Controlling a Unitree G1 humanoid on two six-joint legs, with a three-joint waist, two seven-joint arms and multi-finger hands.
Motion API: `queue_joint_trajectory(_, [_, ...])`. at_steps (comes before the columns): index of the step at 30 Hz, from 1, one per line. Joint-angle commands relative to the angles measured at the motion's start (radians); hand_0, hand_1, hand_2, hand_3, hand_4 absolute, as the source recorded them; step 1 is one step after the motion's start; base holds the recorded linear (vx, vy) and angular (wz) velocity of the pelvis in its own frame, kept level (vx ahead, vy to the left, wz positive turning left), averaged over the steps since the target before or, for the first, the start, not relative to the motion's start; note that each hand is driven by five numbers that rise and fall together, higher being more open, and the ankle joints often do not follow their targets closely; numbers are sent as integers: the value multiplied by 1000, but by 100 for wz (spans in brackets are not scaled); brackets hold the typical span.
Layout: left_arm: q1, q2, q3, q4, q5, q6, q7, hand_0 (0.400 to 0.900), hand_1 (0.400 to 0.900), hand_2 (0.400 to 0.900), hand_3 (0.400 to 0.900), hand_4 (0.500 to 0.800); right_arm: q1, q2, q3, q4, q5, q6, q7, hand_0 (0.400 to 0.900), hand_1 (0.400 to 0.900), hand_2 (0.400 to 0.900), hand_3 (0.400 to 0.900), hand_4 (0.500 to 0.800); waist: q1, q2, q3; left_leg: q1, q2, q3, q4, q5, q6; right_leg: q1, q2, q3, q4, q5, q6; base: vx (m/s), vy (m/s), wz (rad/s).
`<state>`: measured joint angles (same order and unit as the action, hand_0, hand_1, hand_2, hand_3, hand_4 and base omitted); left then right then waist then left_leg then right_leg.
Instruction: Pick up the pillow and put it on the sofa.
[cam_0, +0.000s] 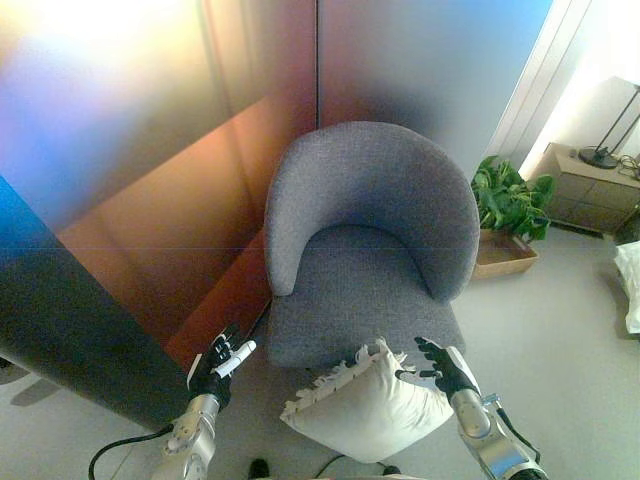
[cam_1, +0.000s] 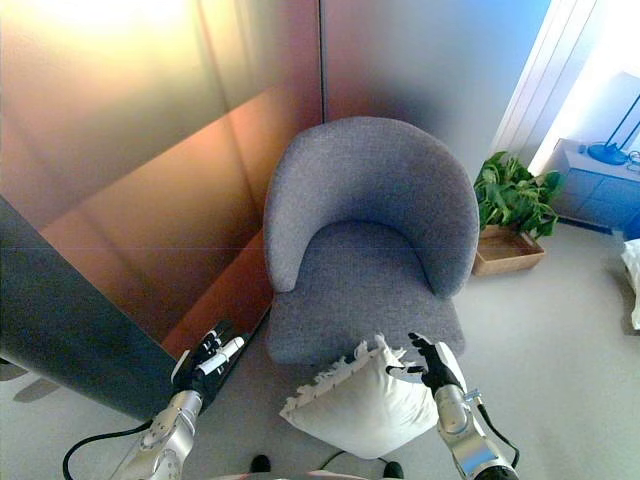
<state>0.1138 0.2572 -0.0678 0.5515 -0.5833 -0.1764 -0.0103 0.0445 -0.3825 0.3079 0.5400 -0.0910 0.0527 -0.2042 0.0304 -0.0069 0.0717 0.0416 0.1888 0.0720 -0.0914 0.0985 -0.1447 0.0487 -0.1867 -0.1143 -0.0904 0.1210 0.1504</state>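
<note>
Progress: you're early to mid task, by my read. The pillow (cam_0: 365, 400) is not on the sofa (cam_0: 370, 245) yet; it sits low in front of the seat's front edge, its top corner overlapping that edge in both views.
Pillow: white, fringed edge along the left side, tilted. It is not lifted yet.
Right hand (cam_0: 440, 366): fingers spread and fairly straight, hovering above the pillow's right side. No curl round the cloth is visible, so treat it as reaching for the pillow, not yet touching it.
Left hand (cam_0: 222, 361): off to the left, clear of the pillow, near the base of the dark panel (cam_0: 70, 330). Fingers loosely extended, holding nothing.
Left to do: you likely need a hand on each side of the pillow, then a lift up and forward onto the seat.
Sofa: grey tub armchair, seat free of objects, curved back and arms.
Around: potted plant (cam_0: 510, 200) in a wooden tray right of the sofa, cabinet (cam_0: 590, 185) with a lamp (cam_0: 610, 130) far right, well apart.
Obstacles: the seat's front lip is the only thing between pillow and seat.
</note>
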Motion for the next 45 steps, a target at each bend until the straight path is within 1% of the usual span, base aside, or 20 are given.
queue_joint_trajectory(1, [-102,40,9,-39,27,-97,-21,900,900,900,900,800,-73,-30,-38,-95,-32,-82,-27,900,900,900,900,800,5,-30,6,37,7,-7,4,-46,23,12,-87,-24,14,0,50,0,0,0])
queue_joint_trajectory(7, [-99,37,11,-44,-5,-107,-43,900,900,900,900,800,-70,-31,-33,-94,-31,-81,-29,900,900,900,900,800,8,-31,8,38,9,-8,4,-46,22,14,-87,-27,14,0,52,0,0,0])
queue_joint_trajectory(11, [-92,38,12,-44,2,-112,-34,900,900,900,900,800,-68,-34,-34,-90,-36,-81,-21,900,900,900,900,800,9,-32,9,40,10,-9,4,-47,22,17,-86,-27,14,-2,51,0,0,0])
queue_joint_trajectory(17, [-88,40,15,-38,8,-111,-38,900,900,900,900,800,-73,-46,-27,-69,-84,-69,-10,900,900,900,900,800,13,-35,5,44,11,-12,4,-48,22,17,-83,-20,12,-3,50,13,-1,0])
queue_joint_trajectory(19, [-83,40,11,-40,7,-110,-33,900,900,900,900,800,-78,-49,-23,-54,-91,-70,-5,900,900,900,900,800,15,-35,5,46,13,-14,4,-48,22,17,-82,-17,12,-4,49,42,2,1])
queue_joint_trajectory(25, [-77,40,-2,-23,6,-120,-47,900,900,900,900,800,-99,-56,-10,3,-108,-72,-11,900,900,900,900,800,27,-34,14,42,15,-22,4,-46,21,12,-79,-14,10,-3,47,42,5,4])
queue_joint_trajectory(30, [-100,40,-29,-24,-7,-128,-36,900,900,900,900,800,-143,-65,15,56,-115,-69,-40,900,900,900,900,800,38,-29,31,16,13,-31,4,-43,20,-13,-78,-15,10,2,48,-42,8,7])
queue_joint_trajectory(32, [-153,46,-56,-20,-26,-142,-22,900,900,900,900,800,-220,-82,43,126,-101,-86,-70,900,900,900,900,800,47,-22,68,-23,8,-44,4,-39,20,-49,-78,-11,13,7,49,-218,6,9])
queue_joint_trajectory(33, [-166,48,-61,-18,-30,-144,-18,900,900,900,900,800,-242,-85,48,143,-92,-88,-73,900,900,900,900,800,48,-20,78,-31,7,-47,5,-39,20,-57,-78,-11,14,9,49,-220,0,6])
queue_joint_trajectory(36, [-240,56,-88,-4,-62,-171,2,900,900,900,900,800,-377,-102,81,239,-71,-92,-85,900,900,900,900,800,55,-9,139,-77,-1,-62,13,-34,22,-103,-81,-2,23,15,47,-223,23,4])
queue_joint_trajectory(39, [-292,54,-109,3,-83,-184,18,900,900,900,900,800,-469,-112,106,316,-43,-108,-101,900,900,900,900,800,60,4,185,-110,-11,-73,21,-31,24,-135,-82,4,32,18,44,-159,38,4])
queue_joint_trajectory(45, [-331,48,-131,23,-108,-216,36,900,900,900,900,800,-550,-122,133,375,-27,-116,-107,900,900,900,900,800,62,16,236,-147,-24,-84,41,-34,28,-171,-89,16,43,21,44,-60,34,1])
